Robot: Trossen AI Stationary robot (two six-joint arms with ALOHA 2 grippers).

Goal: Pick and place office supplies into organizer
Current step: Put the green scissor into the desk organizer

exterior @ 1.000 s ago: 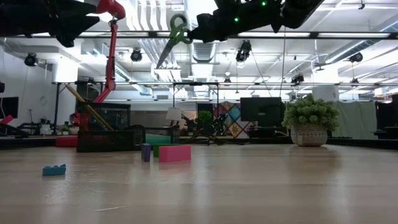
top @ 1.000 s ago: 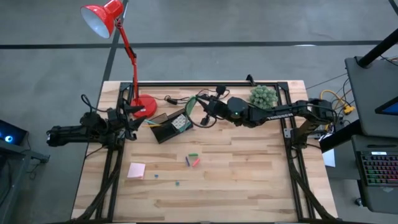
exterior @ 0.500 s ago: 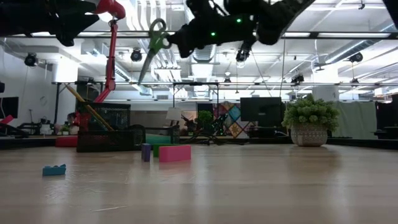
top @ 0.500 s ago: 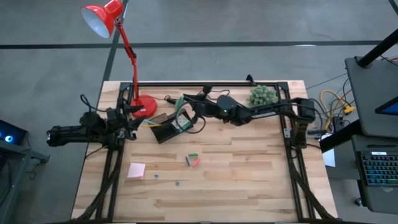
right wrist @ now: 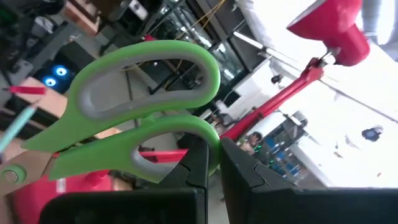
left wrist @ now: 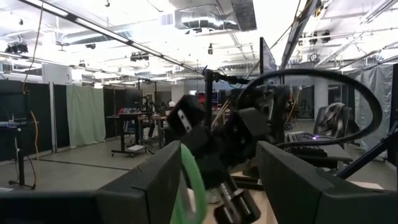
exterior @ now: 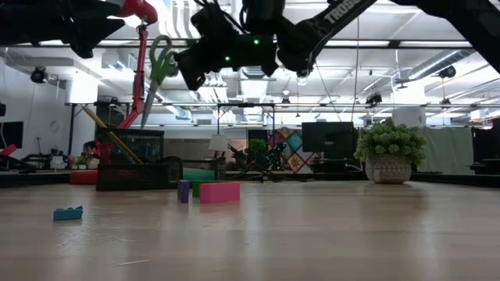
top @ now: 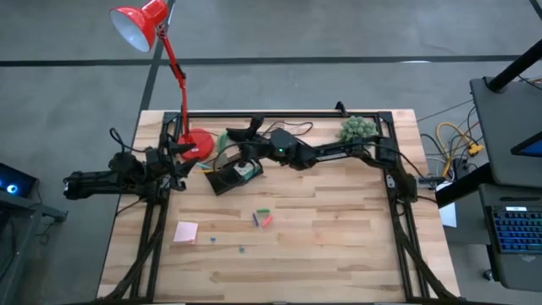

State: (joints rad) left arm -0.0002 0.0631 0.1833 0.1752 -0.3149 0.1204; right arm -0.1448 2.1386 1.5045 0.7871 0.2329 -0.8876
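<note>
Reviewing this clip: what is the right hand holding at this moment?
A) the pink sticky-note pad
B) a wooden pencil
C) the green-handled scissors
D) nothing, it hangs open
C. The right hand is shut on a handle loop of the green-handled scissors, which hang blades down in the air above the organizer in the low view.

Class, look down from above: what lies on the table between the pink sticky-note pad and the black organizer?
Nothing. In the high view, bare wood separates the pink sticky-note pad from the organizer; the small coloured pieces lie off to one side.
</note>
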